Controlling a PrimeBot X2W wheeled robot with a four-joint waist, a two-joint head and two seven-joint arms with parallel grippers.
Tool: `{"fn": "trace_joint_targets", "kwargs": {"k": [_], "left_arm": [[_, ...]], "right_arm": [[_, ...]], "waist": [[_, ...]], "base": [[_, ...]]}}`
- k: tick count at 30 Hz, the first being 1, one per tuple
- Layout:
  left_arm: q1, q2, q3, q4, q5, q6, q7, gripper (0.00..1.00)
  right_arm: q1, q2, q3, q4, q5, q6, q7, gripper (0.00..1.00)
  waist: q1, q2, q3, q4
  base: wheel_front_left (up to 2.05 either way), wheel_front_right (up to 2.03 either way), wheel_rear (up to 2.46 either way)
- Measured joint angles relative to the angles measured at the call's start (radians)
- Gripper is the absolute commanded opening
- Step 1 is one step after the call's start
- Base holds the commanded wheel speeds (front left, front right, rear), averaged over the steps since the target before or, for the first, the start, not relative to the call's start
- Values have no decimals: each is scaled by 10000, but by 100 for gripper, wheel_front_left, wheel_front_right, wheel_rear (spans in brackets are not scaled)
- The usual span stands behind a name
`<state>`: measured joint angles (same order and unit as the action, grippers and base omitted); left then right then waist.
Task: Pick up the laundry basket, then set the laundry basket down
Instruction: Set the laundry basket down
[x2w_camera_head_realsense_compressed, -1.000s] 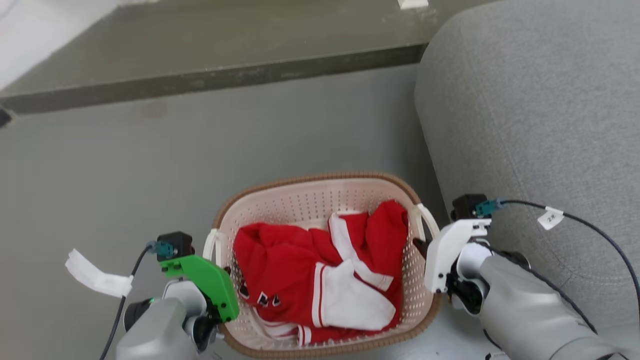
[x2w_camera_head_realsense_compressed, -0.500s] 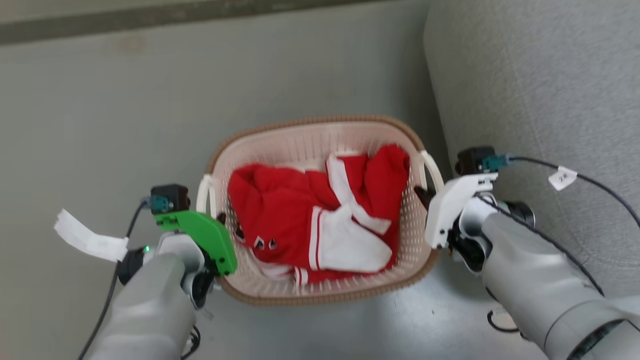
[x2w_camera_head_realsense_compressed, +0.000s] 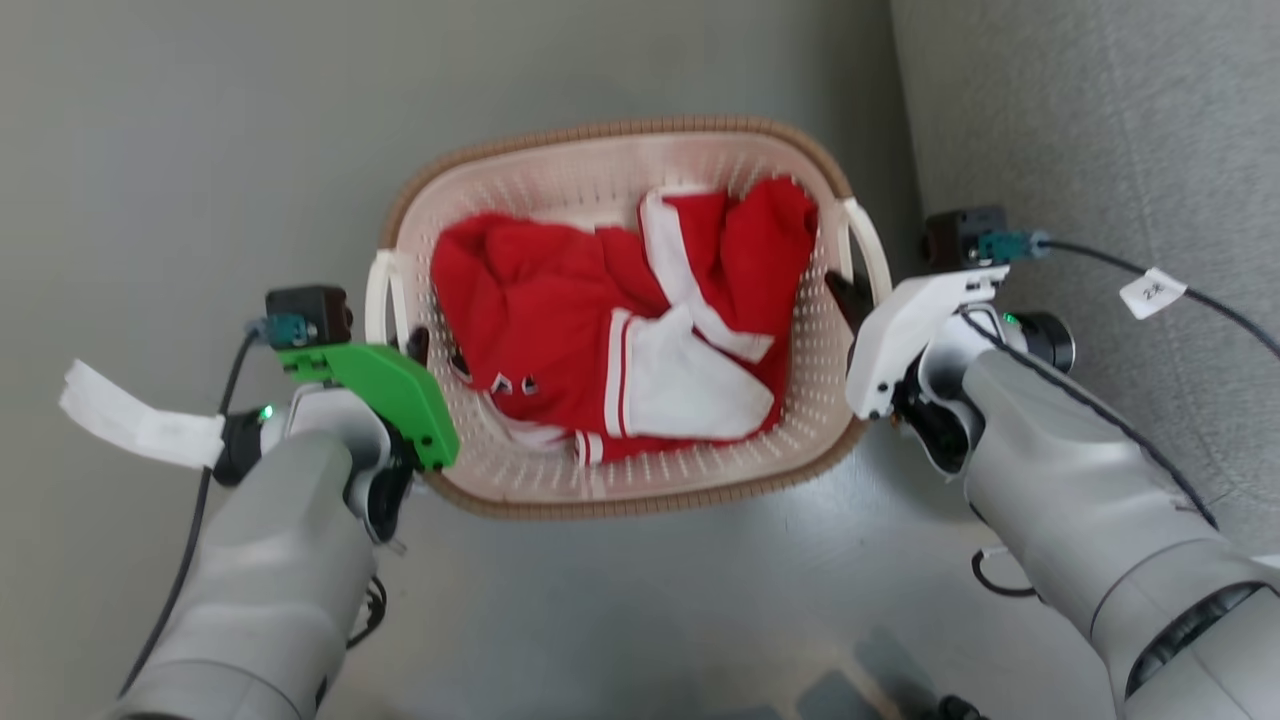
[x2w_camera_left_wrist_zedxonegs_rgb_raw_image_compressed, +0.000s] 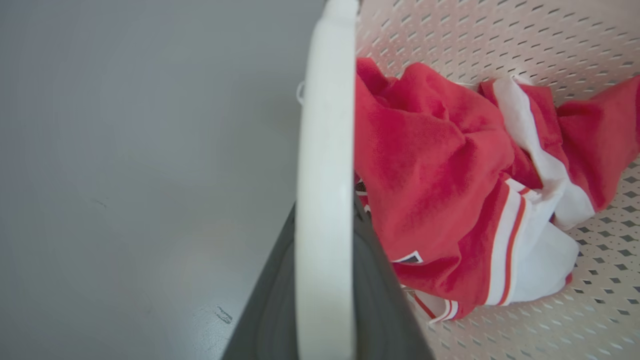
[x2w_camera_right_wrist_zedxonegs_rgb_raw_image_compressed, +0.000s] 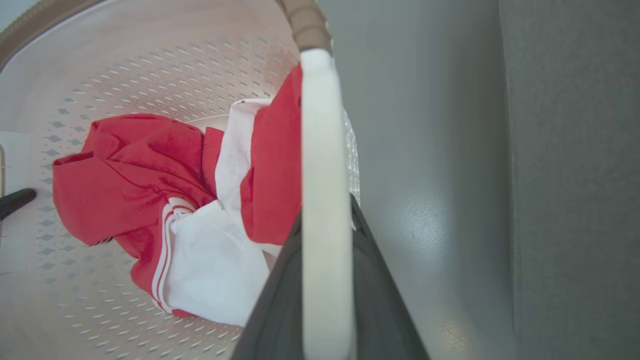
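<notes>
The laundry basket (x2w_camera_head_realsense_compressed: 620, 128), cream perforated plastic with a brown woven-look rim, sits between my two arms over the grey floor. A red and white garment (x2w_camera_head_realsense_compressed: 600, 320) lies inside it. My left gripper (x2w_camera_head_realsense_compressed: 412, 345) is shut on the basket's left white handle (x2w_camera_head_realsense_compressed: 378, 300). My right gripper (x2w_camera_head_realsense_compressed: 845, 293) is shut on the right white handle (x2w_camera_head_realsense_compressed: 868, 250). In the left wrist view the handle (x2w_camera_left_wrist_zedxonegs_rgb_raw_image_compressed: 325, 175) runs up between my dark fingers (x2w_camera_left_wrist_zedxonegs_rgb_raw_image_compressed: 270, 310). The right wrist view shows the same: the handle (x2w_camera_right_wrist_zedxonegs_rgb_raw_image_compressed: 322, 190) is clamped between the fingers (x2w_camera_right_wrist_zedxonegs_rgb_raw_image_compressed: 380, 300).
A grey upholstered seat (x2w_camera_head_realsense_compressed: 1100, 150) stands close to the basket's right side, just beyond my right wrist. Grey floor (x2w_camera_head_realsense_compressed: 180, 150) lies open to the left and ahead. A tagged cable (x2w_camera_head_realsense_compressed: 1150, 290) trails from my right wrist, and a white tag (x2w_camera_head_realsense_compressed: 130, 425) hangs from my left.
The head view has tipped downward, so the floor step has left the picture and the basket sits higher in it. Both grippers have stayed on the handles.
</notes>
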<state>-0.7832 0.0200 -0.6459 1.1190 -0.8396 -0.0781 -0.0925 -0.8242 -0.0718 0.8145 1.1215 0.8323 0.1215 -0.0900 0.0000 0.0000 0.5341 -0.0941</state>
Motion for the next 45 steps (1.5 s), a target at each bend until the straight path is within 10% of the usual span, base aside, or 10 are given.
{"fn": "trace_joint_targets", "kwargs": {"k": [43,44,45], "left_arm": [[-3065,418,98,35,617,326,-1244,0],[-3107,416,94,40,617,297,-1244,0],[-3139,418,98,44,619,276,-1246,22]], "right_arm": [[-2423,-29,-207,-173,-224,-82,-1574,0],[-2449,-27,-230,-159,-224,-82,-1574,8],[-2480,-27,-247,-142,-222,-82,-1576,30]], "waist": [[-1,1,4789,-247],[-1,0,4805,-251],[-1,0,4818,-255]], "base": [[0,0,0],[0,0,0],[0,0,0]]}}
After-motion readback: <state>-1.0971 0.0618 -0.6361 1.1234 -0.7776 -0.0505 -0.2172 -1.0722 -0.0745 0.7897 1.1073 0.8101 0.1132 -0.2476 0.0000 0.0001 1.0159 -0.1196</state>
